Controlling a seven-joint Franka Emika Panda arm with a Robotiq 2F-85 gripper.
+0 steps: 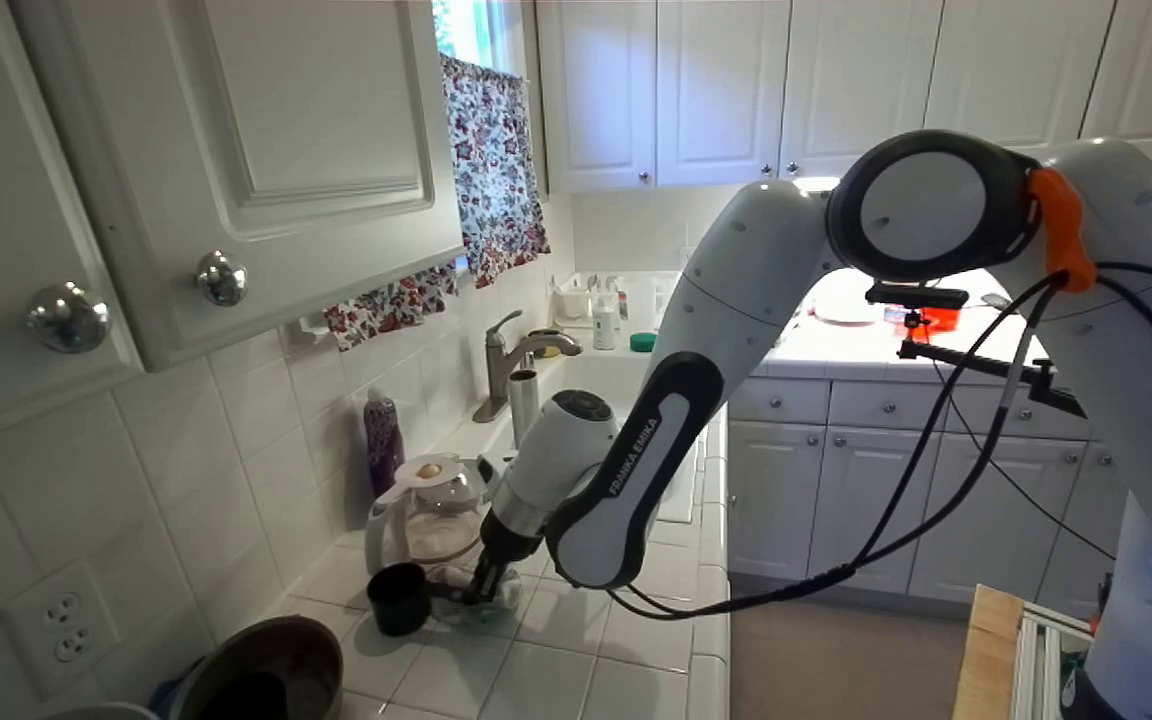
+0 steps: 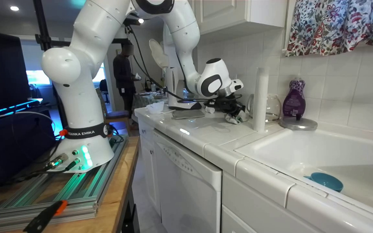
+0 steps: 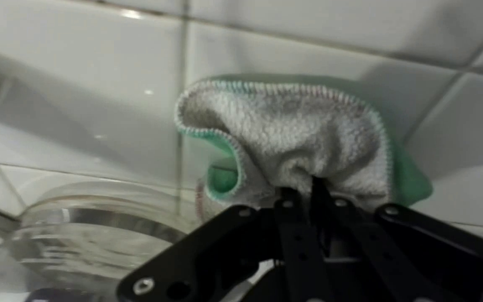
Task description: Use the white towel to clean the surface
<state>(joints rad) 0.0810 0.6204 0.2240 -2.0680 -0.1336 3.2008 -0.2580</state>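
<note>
The white towel has a grey-white terry face and a green underside. In the wrist view it is bunched and curled on the white tiled counter. My gripper is shut on a pinched fold in the towel's middle, pointing down at the tiles. In an exterior view the towel shows as a small bundle under the black gripper, seemingly touching the counter. In an exterior view my gripper hides most of the towel, beside the black cup. The towel's part beneath the fingers is hidden.
A glass coffee pot stands close beside the gripper, also in the wrist view. A black cup and a brown pot are nearby. A white upright cylinder, purple bottle and sink lie beyond.
</note>
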